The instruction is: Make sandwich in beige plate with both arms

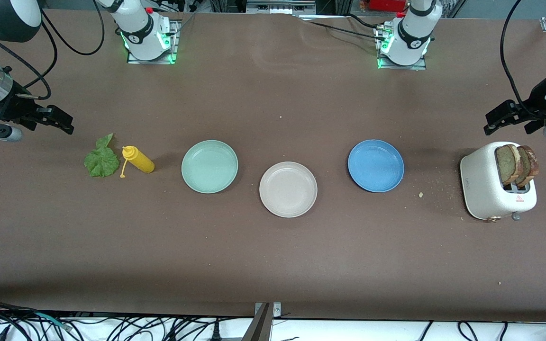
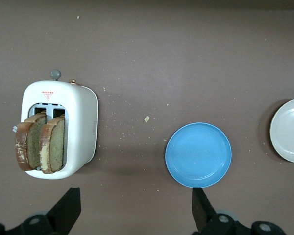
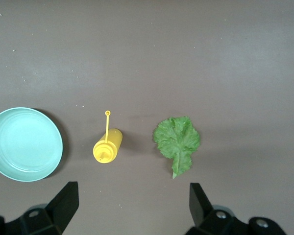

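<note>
1. no part of the sandwich is assembled yet: the beige plate (image 1: 288, 189) sits bare between the mint-green plate (image 1: 209, 166) and the blue plate (image 1: 376, 165).
2. next, likely, the left gripper (image 2: 134, 215), fingers spread and empty, drops onto the two bread slices (image 1: 517, 164) standing upright in the white toaster (image 1: 495, 187), at the left arm's end, well apart from the beige plate.
3. the right gripper (image 3: 132, 210), also spread, hangs over the ruffled green lettuce leaf (image 3: 177, 141), just beside the yellow bottle (image 3: 107, 147).

Beige plate (image 1: 288, 189) between two plates
</note>
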